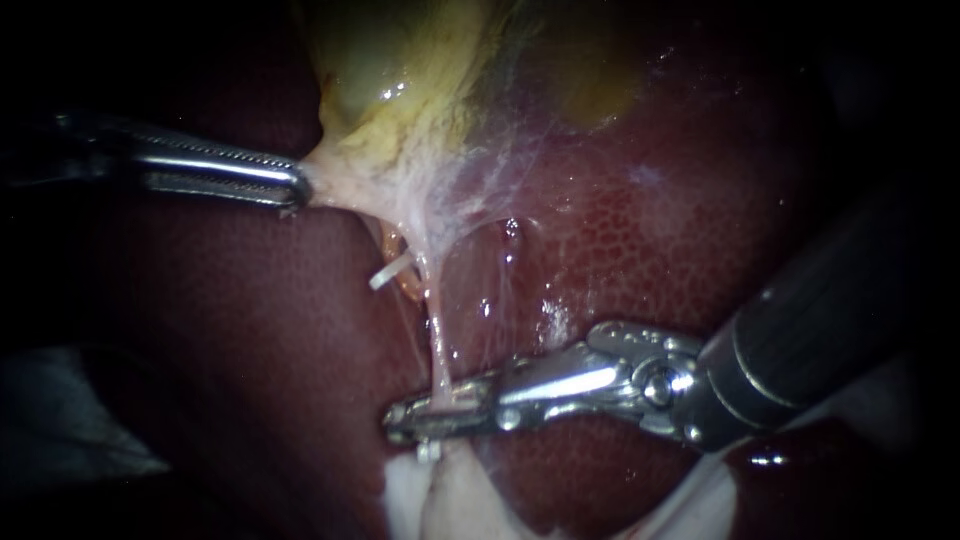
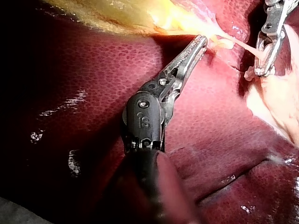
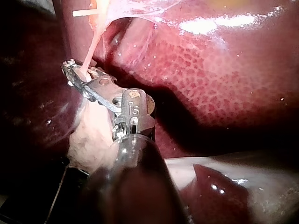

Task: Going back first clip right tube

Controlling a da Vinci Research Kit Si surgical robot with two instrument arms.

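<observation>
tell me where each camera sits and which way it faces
Endoscope: close in, facing liver and gallbladder; left instrument enters from the left, right instrument from the right.
Left wrist: on the left arm, looking along its own instrument towards the gallbladder.
Right wrist: on the right arm, looking along its own instrument towards the tube.
Shared: all three show the right instrument at the tube.

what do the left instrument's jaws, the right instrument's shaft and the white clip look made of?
Left instrument: jaws bright and toothed, with mirror glints; likely polished steel.
Right instrument: shaft dark with a dull sheen; coated metal or plastic, unclear.
Clip: white, opaque, no glint; probably plastic.
</observation>
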